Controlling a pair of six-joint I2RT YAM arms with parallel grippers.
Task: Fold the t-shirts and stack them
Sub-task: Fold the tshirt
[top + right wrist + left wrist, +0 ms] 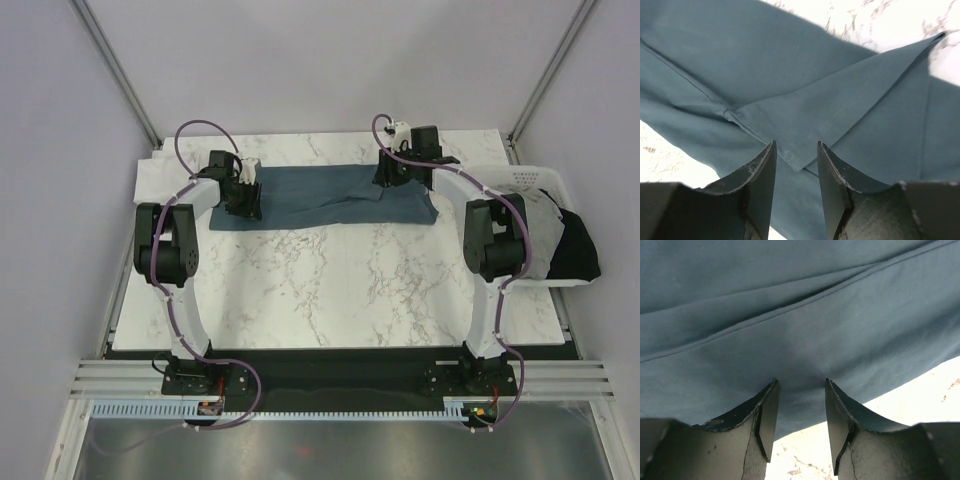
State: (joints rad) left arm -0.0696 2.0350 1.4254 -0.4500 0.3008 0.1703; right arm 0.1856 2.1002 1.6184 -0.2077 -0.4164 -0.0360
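The dark slate-blue t-shirt (330,195) lies partly folded in a long strip across the far part of the marble table. My left gripper (243,203) is open at the shirt's left end; in the left wrist view its fingertips (771,390) rest at the cloth (800,315) near its lower edge. My right gripper (390,176) is open over the shirt's right part; in the right wrist view it (795,147) straddles a hemmed sleeve corner (800,160). A light grey shirt (545,222) and a black shirt (578,250) hang in the basket. The white shirt cannot be told for sure.
The white slatted basket (520,178) stands at the table's right edge. A pale flat thing (150,180) lies at the far left edge. The marble tabletop (330,290) stretches in front of the shirt. Frame posts rise at both far corners.
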